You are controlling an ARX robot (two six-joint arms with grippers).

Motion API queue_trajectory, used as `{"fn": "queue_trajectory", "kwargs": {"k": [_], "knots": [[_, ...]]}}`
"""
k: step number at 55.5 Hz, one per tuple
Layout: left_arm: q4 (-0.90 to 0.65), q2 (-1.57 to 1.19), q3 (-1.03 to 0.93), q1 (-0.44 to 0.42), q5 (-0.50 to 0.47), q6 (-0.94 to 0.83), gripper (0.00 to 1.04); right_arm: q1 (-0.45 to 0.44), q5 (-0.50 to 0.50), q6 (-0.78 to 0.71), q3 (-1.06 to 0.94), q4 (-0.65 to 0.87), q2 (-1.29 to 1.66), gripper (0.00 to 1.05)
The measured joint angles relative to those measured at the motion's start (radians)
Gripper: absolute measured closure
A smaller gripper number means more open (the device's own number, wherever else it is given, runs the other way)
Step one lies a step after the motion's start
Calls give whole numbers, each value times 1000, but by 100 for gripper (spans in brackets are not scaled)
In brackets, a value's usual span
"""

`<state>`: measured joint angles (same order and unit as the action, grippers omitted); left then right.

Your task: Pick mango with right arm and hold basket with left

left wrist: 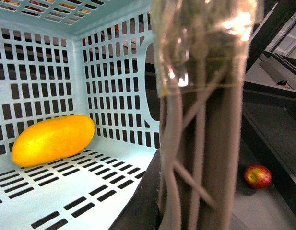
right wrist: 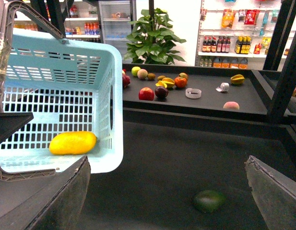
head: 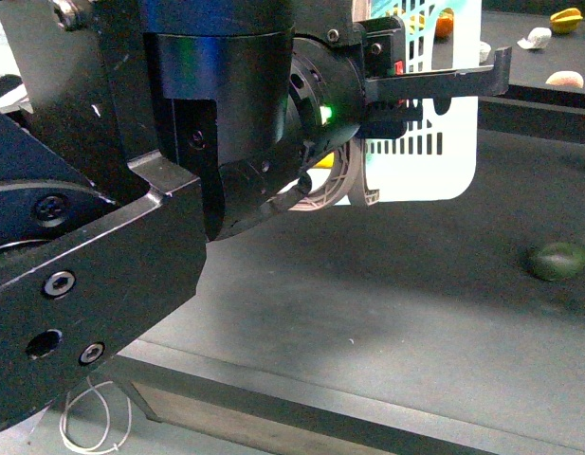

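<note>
while mango (right wrist: 72,143) lies in basket (right wrist: 66,76), right claw (right wrist: 167,165) gapes wide.

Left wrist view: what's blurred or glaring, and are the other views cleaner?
Left wrist view: the basket handle is a close blur with glare on its tape; the mango is sharp. Front view: the left arm is a dark mass, the basket washed nearly white. Right wrist view: evenly lit, only the end effector fingers soft.

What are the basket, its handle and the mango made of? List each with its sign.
Basket: turquoise moulded plastic, semi-gloss, regular slots. Handle: grey-brown ribbed plastic, seemingly, under shiny clear tape. Mango: smooth yellow skin, soft sheen; real or imitation unclear.
</note>
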<state>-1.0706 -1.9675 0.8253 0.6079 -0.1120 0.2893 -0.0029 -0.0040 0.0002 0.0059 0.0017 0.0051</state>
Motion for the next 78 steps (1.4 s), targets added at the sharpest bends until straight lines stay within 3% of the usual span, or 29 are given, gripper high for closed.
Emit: {"fn": "queue_trajectory", "kwargs": {"k": [15, 21, 26, 39, 52, 78], "knots": [[0, 0, 0, 0, -1, 0, 100, 0, 0, 0, 0, 0, 0, 8], [26, -30, 41, 0, -178, 32, 100, 0, 0, 0, 0, 0, 0, 8], [40, -72, 102, -21, -208, 89, 100, 0, 0, 0, 0, 0, -1, 8], [121, -183, 286, -127, -249, 322, 100, 0, 0, 0, 0, 0, -1, 8], [296, -302, 525, -222, -318, 666, 100, 0, 0, 0, 0, 0, -1, 8], [647, -576, 950, -278, -388, 1075, 100, 0, 0, 0, 0, 0, -1, 8]]}}
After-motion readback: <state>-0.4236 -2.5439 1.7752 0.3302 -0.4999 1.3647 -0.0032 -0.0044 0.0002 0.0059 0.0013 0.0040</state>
